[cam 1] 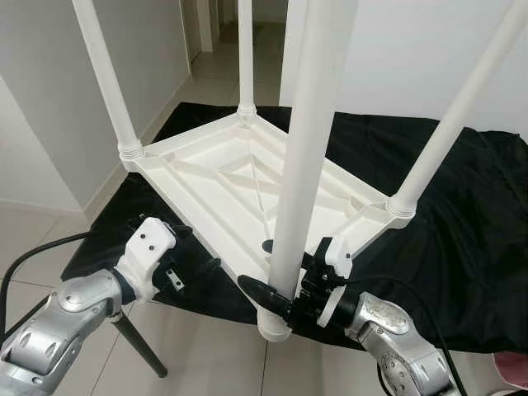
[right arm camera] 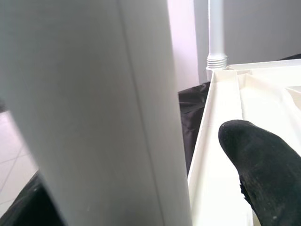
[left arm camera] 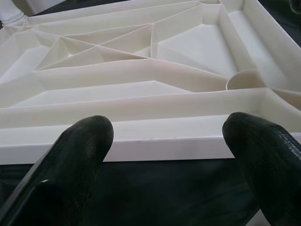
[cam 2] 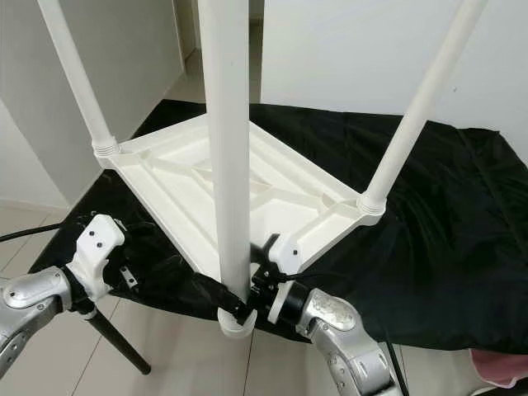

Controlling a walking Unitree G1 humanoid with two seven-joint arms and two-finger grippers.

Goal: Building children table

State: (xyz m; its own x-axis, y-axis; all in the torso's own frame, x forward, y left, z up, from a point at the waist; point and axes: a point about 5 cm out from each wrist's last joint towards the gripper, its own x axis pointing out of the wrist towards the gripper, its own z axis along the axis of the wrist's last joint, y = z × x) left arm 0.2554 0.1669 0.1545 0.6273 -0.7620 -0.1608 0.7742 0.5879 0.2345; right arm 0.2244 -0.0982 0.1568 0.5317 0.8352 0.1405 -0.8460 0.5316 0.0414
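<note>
A: From our head cameras, where is the white plastic ribbed tabletop (cam 1: 247, 186)?

B: Upside down on the black cloth (cam 1: 462, 231), four white tube legs (cam 1: 106, 78) standing at its corners. Our right gripper (cam 1: 276, 299) is open round the nearest white tube leg (cam 1: 301, 165).

A: And our left wrist camera?

B: Our left gripper (left arm camera: 169, 155) is released, fingers (left arm camera: 80, 146) spread just before the tabletop's edge.

A: Right wrist?

B: The nearest leg looms against one black finger (right arm camera: 263, 160).

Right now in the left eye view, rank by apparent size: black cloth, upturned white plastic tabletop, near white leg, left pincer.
1. Black cloth
2. Upturned white plastic tabletop
3. Near white leg, enlarged by closeness, so its rank against the tabletop is unsure
4. Left pincer
</note>
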